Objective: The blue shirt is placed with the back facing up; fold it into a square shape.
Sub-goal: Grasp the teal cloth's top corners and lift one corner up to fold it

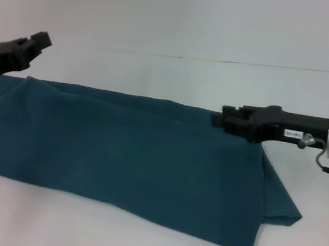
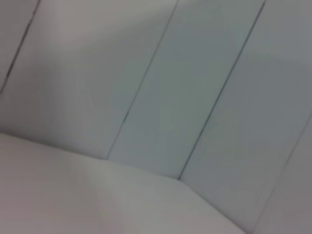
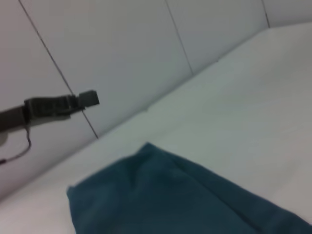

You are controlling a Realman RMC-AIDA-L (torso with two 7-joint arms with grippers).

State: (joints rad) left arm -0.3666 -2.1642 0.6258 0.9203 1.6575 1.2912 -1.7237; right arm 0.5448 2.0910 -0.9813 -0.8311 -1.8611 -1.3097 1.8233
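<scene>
1. Head view: the blue shirt [image 1: 124, 160] lies folded on the tabletop [image 1: 176, 74], plain side up.
2. My left hand [image 1: 35, 43] hovers off its far-left corner, my right hand [image 1: 227, 119] above its far-right edge; I cannot tell either grip, probably released.

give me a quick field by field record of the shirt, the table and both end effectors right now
shirt: blue shirt lies on the white table, already folded into a wide band, plain side up, no lettering showing
shirt edges: layered folded corner at its right end, nearest the right arm
left end effector: left end effector raised off the cloth, above the shirt's far left corner, holding nothing
right end effector: right end effector over the shirt's far right edge, pointing left, no cloth seen in it
backdrop: panelled wall behind the table
</scene>
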